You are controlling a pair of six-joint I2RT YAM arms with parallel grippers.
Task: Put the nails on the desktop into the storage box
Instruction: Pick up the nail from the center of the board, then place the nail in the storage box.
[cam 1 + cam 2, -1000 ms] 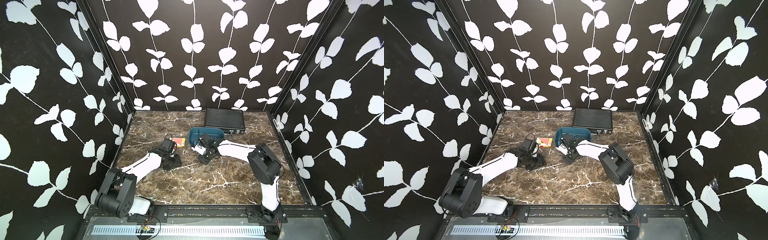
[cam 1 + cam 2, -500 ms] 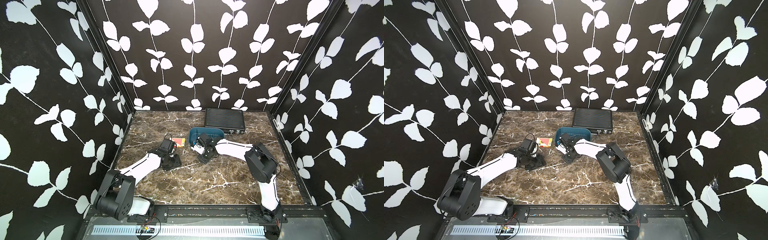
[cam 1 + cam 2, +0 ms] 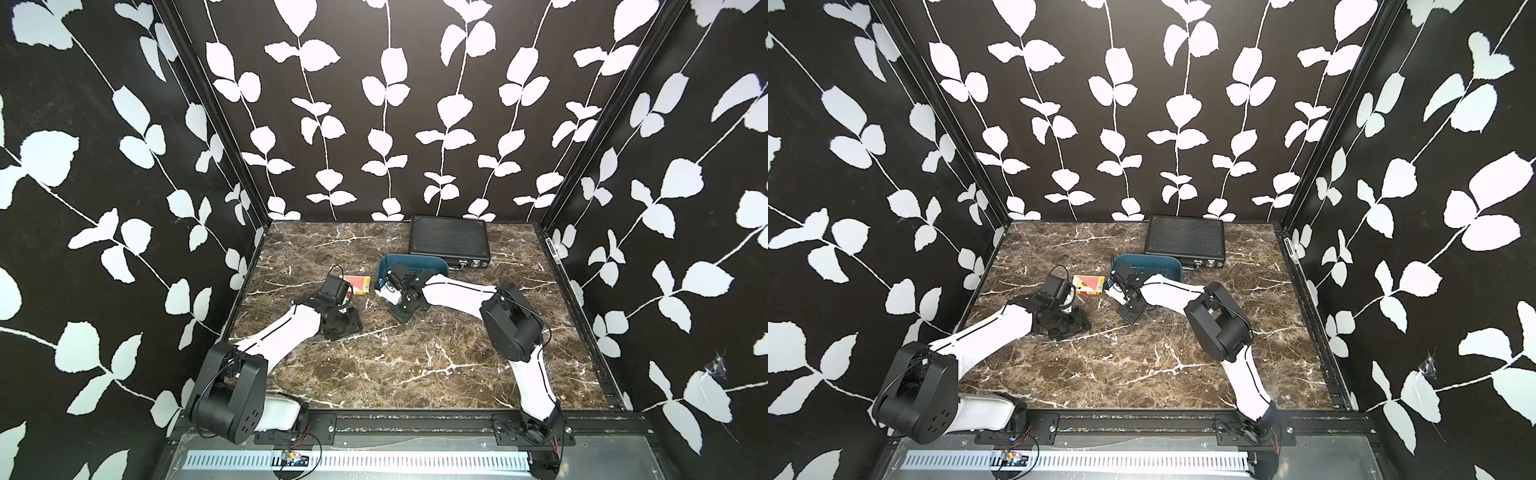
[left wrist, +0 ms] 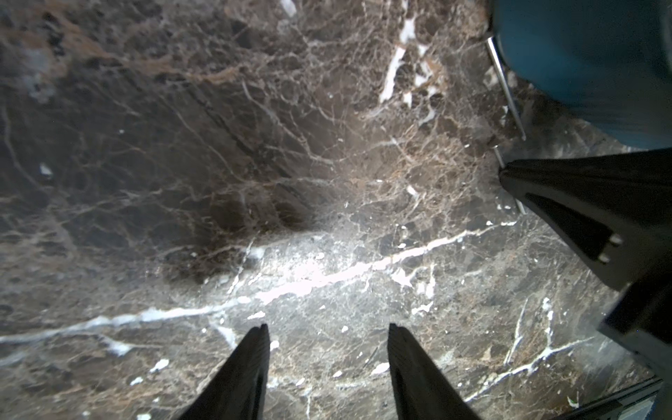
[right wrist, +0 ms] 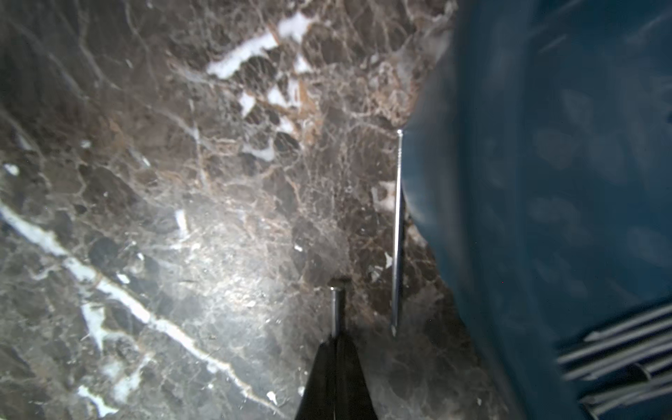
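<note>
Right gripper (image 5: 336, 338) is clamped on one thin silvery metal nail (image 5: 336, 309); its smooth shank could slip out before the teal plastic box (image 5: 545, 182).

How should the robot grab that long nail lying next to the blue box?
Grip the loose nail on its thin shaft near the pointed end, coming straight down from above. It lies flat on the desktop. The storage box wall crowds its head end but curves away near the point, probably leaving room.
</note>
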